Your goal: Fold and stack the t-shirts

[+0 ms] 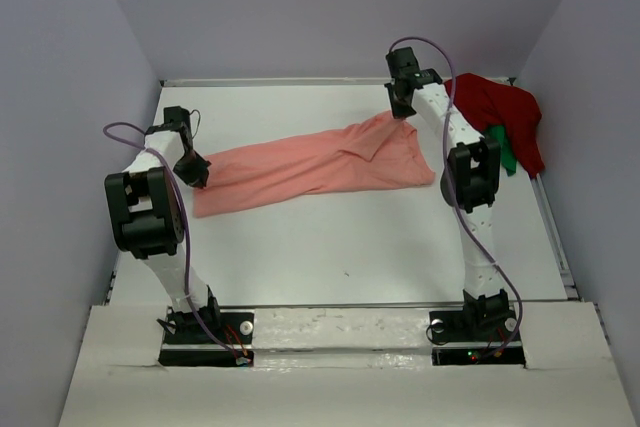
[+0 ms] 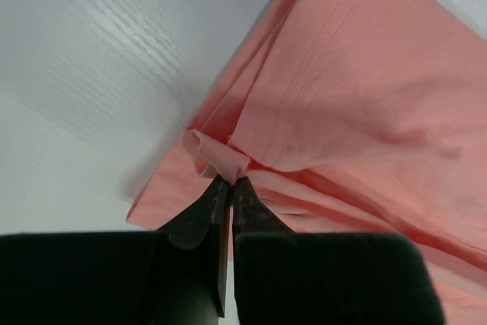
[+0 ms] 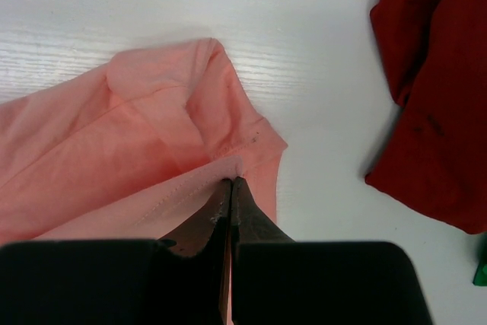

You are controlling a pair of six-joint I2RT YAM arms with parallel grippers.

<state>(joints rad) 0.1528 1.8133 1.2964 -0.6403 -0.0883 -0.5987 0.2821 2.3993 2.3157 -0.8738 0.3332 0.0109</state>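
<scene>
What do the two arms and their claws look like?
The left arm and right arm have white links, black joints and black bases. A purple cable loops along each. The left claw and right claw each have two black tapering fingers.

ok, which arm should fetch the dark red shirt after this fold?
Likely right. The dark red shirt lies in the far right corner, close beside the right hand. The left hand pinches the pink shirt at its opposite end, well away.
</scene>
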